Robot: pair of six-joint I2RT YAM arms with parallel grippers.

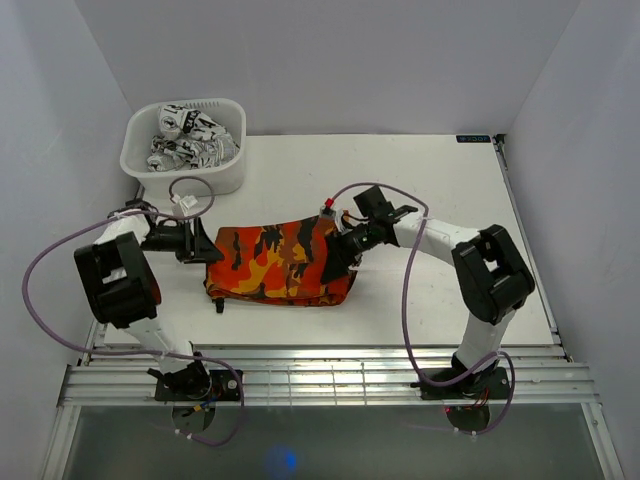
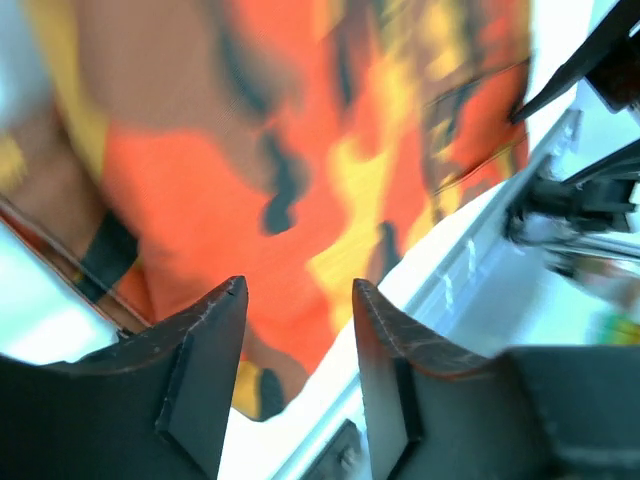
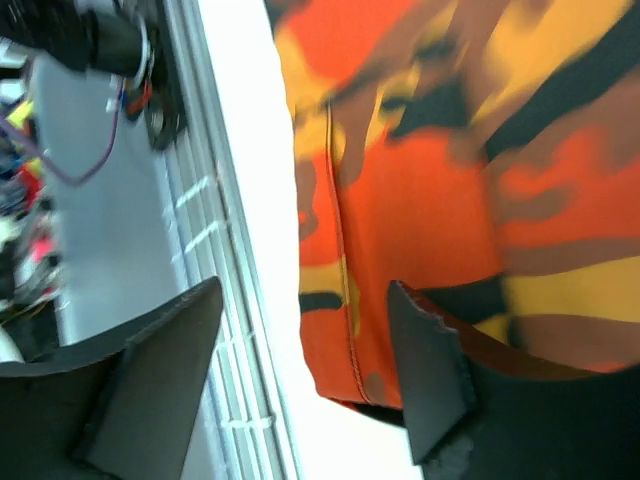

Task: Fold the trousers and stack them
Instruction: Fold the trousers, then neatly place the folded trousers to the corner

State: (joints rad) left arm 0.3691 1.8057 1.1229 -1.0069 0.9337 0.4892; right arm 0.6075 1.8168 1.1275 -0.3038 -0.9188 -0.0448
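Observation:
The trousers (image 1: 280, 262) lie folded into a compact orange, red, brown and black camouflage bundle at the table's middle. My left gripper (image 1: 212, 246) sits at the bundle's left edge, my right gripper (image 1: 346, 250) at its right edge. In the left wrist view the gripper (image 2: 298, 292) stands open, the trousers (image 2: 300, 150) just beyond its tips and nothing between them. In the right wrist view the gripper (image 3: 305, 295) is open wide, and the hemmed corner of the trousers (image 3: 420, 190) lies under the gap, not pinched.
A white basket (image 1: 140, 165) holding black-and-white patterned cloth (image 1: 190, 138) stands at the back left corner. A slotted metal rail (image 1: 320, 380) runs along the near edge. White walls close in the table on both sides.

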